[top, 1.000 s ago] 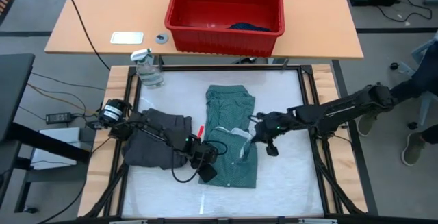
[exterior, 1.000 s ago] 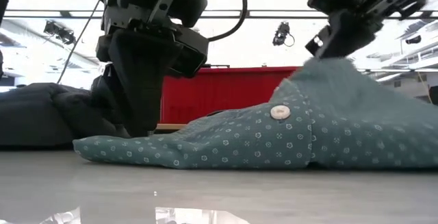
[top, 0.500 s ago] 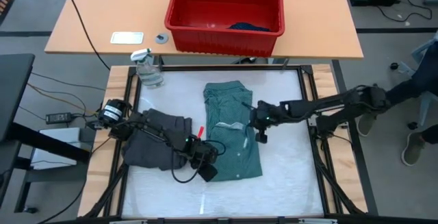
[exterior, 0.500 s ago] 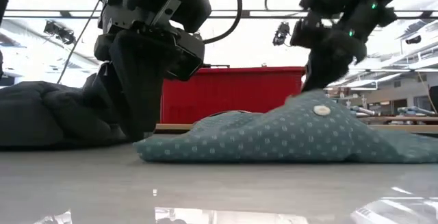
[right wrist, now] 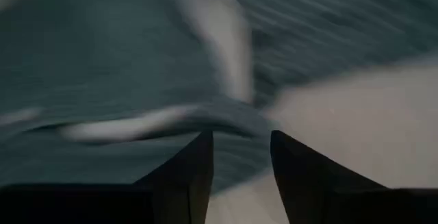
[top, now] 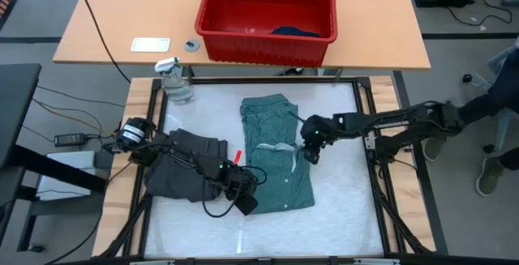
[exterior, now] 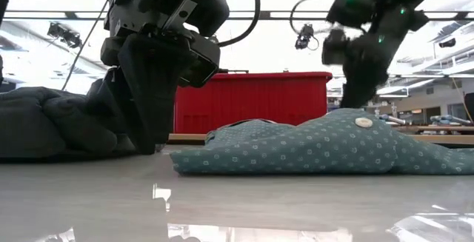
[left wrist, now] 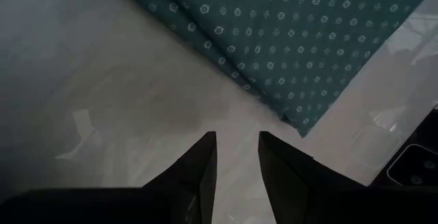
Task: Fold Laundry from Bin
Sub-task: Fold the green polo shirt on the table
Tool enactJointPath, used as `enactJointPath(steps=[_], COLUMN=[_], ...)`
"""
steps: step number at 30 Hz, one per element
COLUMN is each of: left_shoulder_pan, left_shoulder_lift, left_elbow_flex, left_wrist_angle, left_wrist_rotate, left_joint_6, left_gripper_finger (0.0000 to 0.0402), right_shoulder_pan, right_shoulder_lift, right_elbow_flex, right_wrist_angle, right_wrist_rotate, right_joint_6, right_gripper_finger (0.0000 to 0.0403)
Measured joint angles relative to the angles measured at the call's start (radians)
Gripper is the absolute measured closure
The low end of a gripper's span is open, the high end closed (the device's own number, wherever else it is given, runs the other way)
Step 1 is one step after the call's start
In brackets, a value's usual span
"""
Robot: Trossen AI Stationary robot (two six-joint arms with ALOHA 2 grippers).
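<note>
We see the right gripper (top: 311,153), fingers apart with nothing between them, over the right edge of the teal dotted button-up shirt (top: 278,158); a second ago it pinched that cloth. The left gripper (top: 246,203), slightly parted, holds nothing. Only a navy garment (top: 293,32) shows inside the red bin (top: 266,44), far across the bench (top: 340,208).

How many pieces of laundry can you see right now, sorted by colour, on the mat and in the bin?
Teal-green dotted button-up shirt, on the mat: 1
Dark grey piece, on the mat: 1
Navy piece, in the red bin: 1
Total: 3 visible
</note>
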Motion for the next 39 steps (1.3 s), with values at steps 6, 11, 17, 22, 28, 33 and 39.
enactJointPath(steps=[6, 11, 17, 22, 28, 33, 39], left_shoulder_pan=[0.000, 0.002, 0.002, 0.002, 0.002, 0.003, 0.004], left_shoulder_lift=[0.000, 0.000, 0.000, 0.000, 0.000, 0.000, 0.000], left_elbow_flex=[0.000, 0.000, 0.000, 0.000, 0.000, 0.000, 0.000], left_wrist_angle=[0.000, 0.000, 0.000, 0.000, 0.001, 0.001, 0.001], left_wrist_rotate=[-0.009, -0.010, -0.010, -0.010, -0.010, -0.010, -0.010], left_joint_6=[0.000, -0.002, -0.003, -0.018, -0.020, -0.020, -0.021], left_gripper_finger=[0.0287, 0.0287, 0.0287, 0.0287, 0.0287, 0.0287, 0.0287], right_shoulder_pan=[-0.004, -0.011, -0.011, -0.014, -0.016, -0.016, -0.016], right_shoulder_lift=[-0.011, 0.087, 0.184, 0.212, 0.220, 0.213, 0.087], right_elbow_flex=[0.000, 0.000, 0.000, 0.000, 0.000, 0.000, 0.000], right_wrist_angle=[0.126, 0.193, 0.193, 0.191, 0.181, 0.162, 0.112], right_wrist_rotate=[-0.042, -0.130, -0.142, -0.099, -0.066, -0.112, -0.091], right_joint_6=[-0.312, -0.519, -0.625, -0.625, -0.627, -0.618, -0.567], right_gripper_finger=[0.0250, 0.0249, 0.0250, 0.0261, 0.0342, 0.0395, 0.0399])
